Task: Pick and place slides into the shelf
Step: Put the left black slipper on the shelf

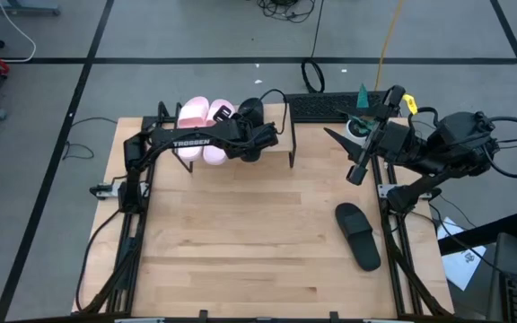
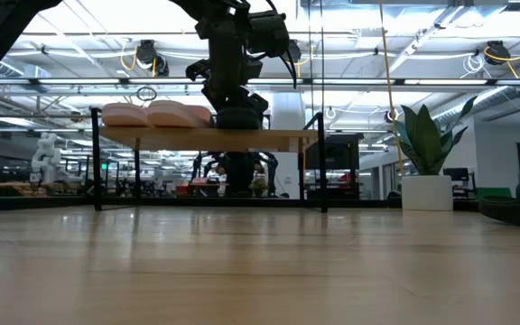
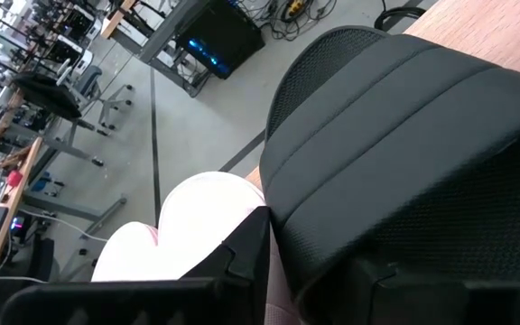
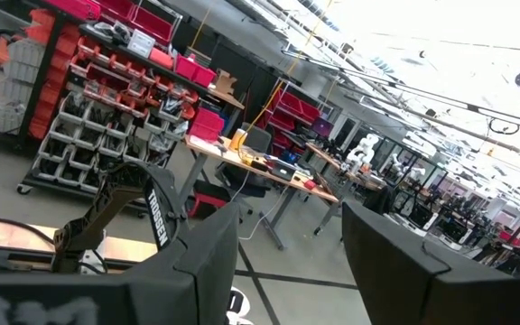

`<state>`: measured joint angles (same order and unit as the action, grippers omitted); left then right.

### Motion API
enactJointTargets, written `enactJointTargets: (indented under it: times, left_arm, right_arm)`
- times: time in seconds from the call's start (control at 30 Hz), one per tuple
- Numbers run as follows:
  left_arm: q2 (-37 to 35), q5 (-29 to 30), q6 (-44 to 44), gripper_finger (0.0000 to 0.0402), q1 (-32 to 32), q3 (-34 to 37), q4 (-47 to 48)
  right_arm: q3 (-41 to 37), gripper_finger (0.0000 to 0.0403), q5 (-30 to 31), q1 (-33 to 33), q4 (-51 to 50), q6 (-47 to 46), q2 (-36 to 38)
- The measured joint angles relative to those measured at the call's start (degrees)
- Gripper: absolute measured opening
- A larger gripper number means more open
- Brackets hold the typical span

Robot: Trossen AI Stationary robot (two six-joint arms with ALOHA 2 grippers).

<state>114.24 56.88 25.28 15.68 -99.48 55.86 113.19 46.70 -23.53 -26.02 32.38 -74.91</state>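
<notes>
The shelf (image 1: 278,124) stands at the table's far side, and its plank top also shows in the low view (image 2: 278,138). The pale pink pair (image 1: 196,112) lies side by side on the shelf's left part (image 2: 152,115). My left gripper (image 1: 251,135) reaches down over the shelf and is shut on a black slide (image 3: 404,153), just right of the pink pair. The second black slide (image 1: 359,235) lies flat on the tabletop at the right. My right gripper (image 1: 355,175) hangs open and empty above the table's right side; its fingers stand apart in the right wrist view (image 4: 287,271). My left gripper comes at the black slide from above. One finger (image 3: 242,262) stands against the slide's side (image 3: 283,235) that faces the pink slide (image 3: 197,226). The slide hides the other finger. In the low view the slide (image 2: 237,117) sits level at the shelf top.
The shelf's thin black legs (image 2: 321,162) stand on the tabletop. A dark keyboard (image 1: 326,108) lies beyond the far edge. Bare wood (image 1: 240,233) spreads across the table's middle and near side. Cables run off the table's right side by the right arm's base (image 1: 402,193).
</notes>
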Motion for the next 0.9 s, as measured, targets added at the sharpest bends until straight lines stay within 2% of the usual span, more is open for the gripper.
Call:
enactJointTargets:
  times: [0.9]
  left_arm:
    - [0.00, -0.04, -1.18, 0.0088, 0.00, 0.00, 0.02]
  right_arm:
    - [0.00, 0.0187, 0.00, -0.01, -0.73, -0.11, 0.00]
